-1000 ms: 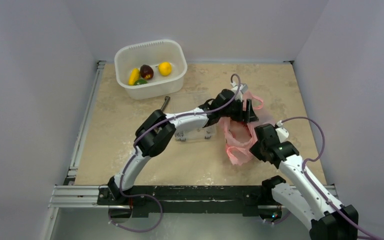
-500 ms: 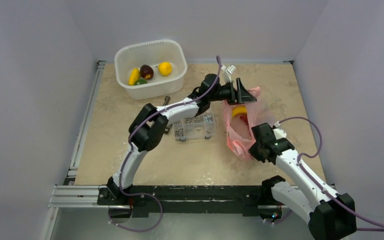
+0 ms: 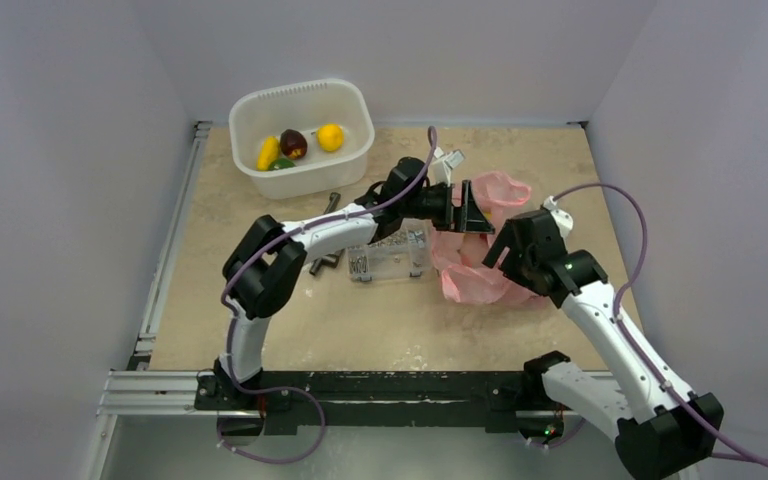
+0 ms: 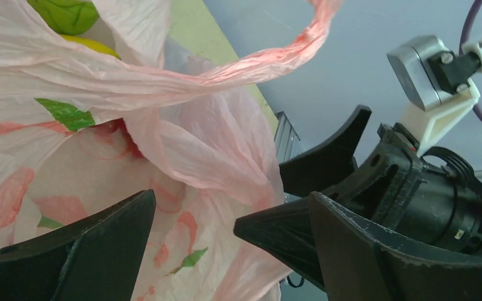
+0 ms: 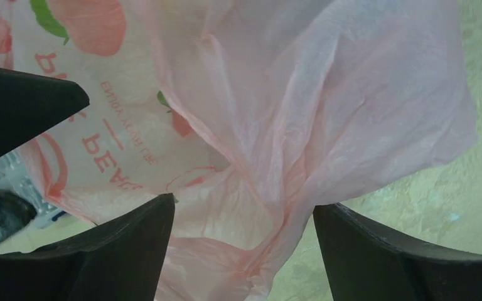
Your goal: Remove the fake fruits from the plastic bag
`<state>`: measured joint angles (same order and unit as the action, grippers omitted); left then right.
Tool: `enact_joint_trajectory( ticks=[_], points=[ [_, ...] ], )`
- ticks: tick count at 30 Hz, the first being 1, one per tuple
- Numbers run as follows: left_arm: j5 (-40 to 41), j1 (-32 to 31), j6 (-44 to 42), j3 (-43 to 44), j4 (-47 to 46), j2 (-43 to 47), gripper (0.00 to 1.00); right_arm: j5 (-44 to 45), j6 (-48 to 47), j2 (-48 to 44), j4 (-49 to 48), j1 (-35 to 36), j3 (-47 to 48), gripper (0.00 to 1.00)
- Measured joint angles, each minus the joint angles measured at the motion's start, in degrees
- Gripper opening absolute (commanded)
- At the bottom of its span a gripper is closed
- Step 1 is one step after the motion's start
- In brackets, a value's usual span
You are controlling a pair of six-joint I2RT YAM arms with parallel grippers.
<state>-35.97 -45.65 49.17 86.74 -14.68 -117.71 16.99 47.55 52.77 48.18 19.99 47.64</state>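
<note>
**Bag mouth open, fruit left inside**

Several fake fruits (image 3: 293, 143) lie in the white tub (image 3: 352, 100). The left claw (image 4: 232, 197), spread wide, faces the pink plastic bag (image 3: 465, 270) on the tabletop (image 3: 260, 300). A red fruit (image 4: 66, 12) and a yellow fruit (image 4: 97, 45) show inside the bag. The right claw (image 5: 245, 204), also wide, straddles loose film. Next, probably, the right claw pinches the film while the left claw reaches in.
</note>
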Motion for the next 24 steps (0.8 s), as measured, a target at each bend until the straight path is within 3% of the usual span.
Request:
enact_joint_trajectory(
  ticks=[4,8,12,17,22,24],
  points=[
    [0.2,-0.1,-1.9,-2.1,1.3,4.2,0.94,-0.6,-7.6,4.4,-0.6,0.0,4.2,0.82],
    [2.7,0.3,-5.7,-4.9,4.0,8.4,0.83,1.7,-12.7,12.4,1.3,1.2,11.4,0.84],
    [3.6,0.7,-7.9,-8.9,5.0,11.2,0.77,6.1,-13.7,17.0,4.4,4.7,15.7,0.93],
    [3.7,-1.1,-8.5,-12.9,4.5,14.0,0.67,3.8,-12.2,14.6,9.4,5.6,14.7,0.99],
    [4.5,-5.4,-8.5,-14.9,3.1,14.2,0.64,-0.1,-4.7,8.1,11.9,5.5,7.2,0.99],
    [5.0,-7.2,-8.3,-16.3,2.8,13.4,0.62,-2.3,-1.4,6.0,12.0,5.4,2.4,0.92]
  ],
)
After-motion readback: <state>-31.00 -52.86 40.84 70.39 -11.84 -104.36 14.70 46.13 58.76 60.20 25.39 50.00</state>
